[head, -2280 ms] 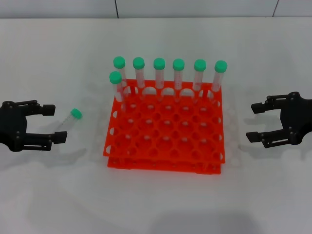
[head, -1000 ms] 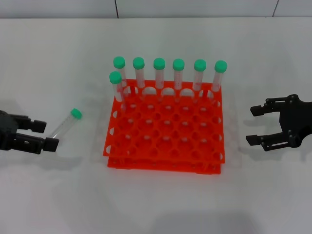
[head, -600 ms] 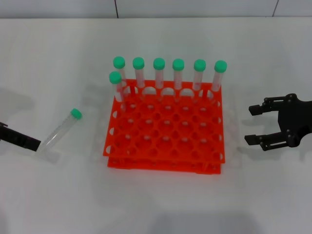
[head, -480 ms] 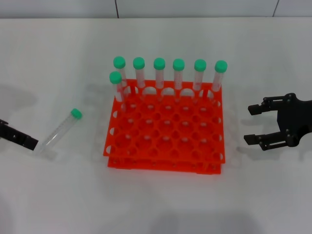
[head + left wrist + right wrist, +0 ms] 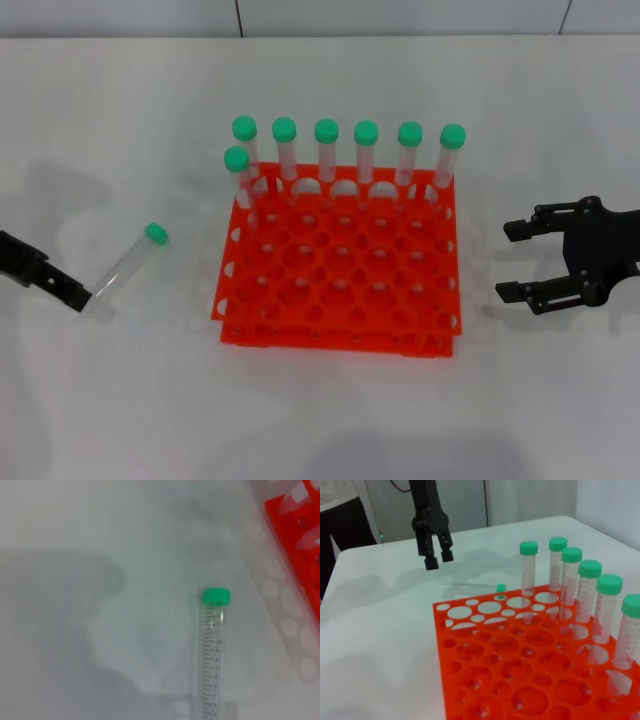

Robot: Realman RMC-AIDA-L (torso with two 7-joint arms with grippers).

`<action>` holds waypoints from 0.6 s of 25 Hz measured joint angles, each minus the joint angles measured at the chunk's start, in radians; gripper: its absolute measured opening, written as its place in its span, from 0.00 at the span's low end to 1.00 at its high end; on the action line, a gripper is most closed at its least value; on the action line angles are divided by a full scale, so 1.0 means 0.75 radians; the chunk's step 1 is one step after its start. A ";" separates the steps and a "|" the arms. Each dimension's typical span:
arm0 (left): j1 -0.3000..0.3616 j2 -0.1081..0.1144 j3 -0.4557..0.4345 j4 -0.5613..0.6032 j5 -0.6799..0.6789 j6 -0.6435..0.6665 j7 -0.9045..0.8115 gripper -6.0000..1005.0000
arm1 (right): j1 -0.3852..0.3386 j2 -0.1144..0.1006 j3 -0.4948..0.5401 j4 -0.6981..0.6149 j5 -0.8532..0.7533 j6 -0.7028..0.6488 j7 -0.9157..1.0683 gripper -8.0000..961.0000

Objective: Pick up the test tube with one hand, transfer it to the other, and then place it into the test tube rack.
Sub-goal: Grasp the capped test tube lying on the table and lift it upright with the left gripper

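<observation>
White table (image 5: 330, 420) carries everything. At far left the left hand (image 5: 436, 560) hangs above the table with its fingers wide apart, holding nothing. Just beside it lies the test tube (image 5: 126, 265), flat, green cap toward the orange test tube rack (image 5: 340, 290). Rightmost, the right hand (image 5: 520, 262) hovers wide open, empty.

Head overhead, wrists low (both show rack (image 5: 338, 262))

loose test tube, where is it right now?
Head view: the test tube lies on the table, left of the test tube rack, with the left gripper above its clear end.
</observation>
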 joint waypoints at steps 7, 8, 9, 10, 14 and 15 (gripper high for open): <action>-0.011 -0.028 0.093 -0.045 0.001 -0.082 -0.026 0.87 | 0.000 0.004 0.000 0.001 -0.006 0.015 -0.001 0.81; -0.012 -0.030 0.100 -0.049 0.002 -0.092 -0.029 0.87 | 0.000 0.005 0.000 0.001 -0.006 0.015 -0.003 0.81; -0.013 -0.031 0.110 -0.052 0.002 -0.104 -0.032 0.86 | 0.000 0.005 0.000 0.002 -0.006 0.016 -0.006 0.81; -0.013 -0.031 0.114 -0.052 0.002 -0.110 -0.035 0.86 | 0.000 0.006 0.000 0.002 -0.006 0.016 -0.008 0.81; -0.015 -0.034 0.121 -0.060 0.005 -0.117 -0.037 0.85 | 0.000 0.009 0.000 0.002 -0.007 0.017 -0.011 0.81; -0.018 -0.035 0.122 -0.069 0.009 -0.118 -0.037 0.85 | 0.000 0.010 0.000 0.003 -0.007 0.018 -0.012 0.81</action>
